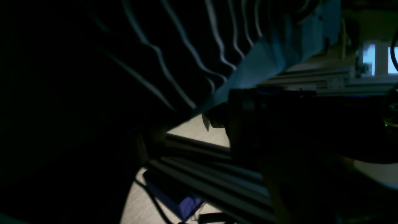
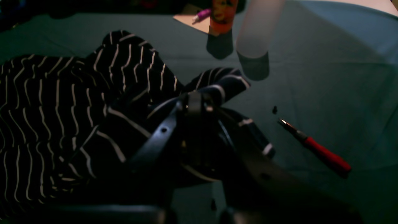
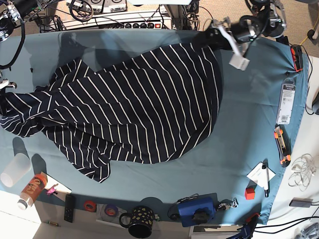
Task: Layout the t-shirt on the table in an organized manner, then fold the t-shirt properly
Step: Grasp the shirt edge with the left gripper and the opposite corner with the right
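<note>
The dark t-shirt (image 3: 134, 104) with thin white stripes lies spread across the teal table (image 3: 244, 114), wrinkled, with one end bunched at the left edge. In the right wrist view my right gripper (image 2: 197, 102) is shut on a bunched fold of the t-shirt (image 2: 56, 102), lifted well off the table (image 2: 326, 77). In the base view that gripper (image 3: 6, 85) sits at the far left edge. My left gripper (image 3: 225, 42) stands open at the shirt's far right corner, by the table's back edge. The left wrist view is dark and shows striped fabric (image 1: 174, 53) near the table edge (image 1: 258, 65).
A red-handled screwdriver (image 2: 323, 154) lies right of the held fold. A translucent cup (image 3: 15, 169) and an orange bottle (image 3: 31, 189) stand front left. A mug (image 3: 138, 221) and a blue device (image 3: 197, 209) sit at the front edge. Tools (image 3: 286, 99) line the right side.
</note>
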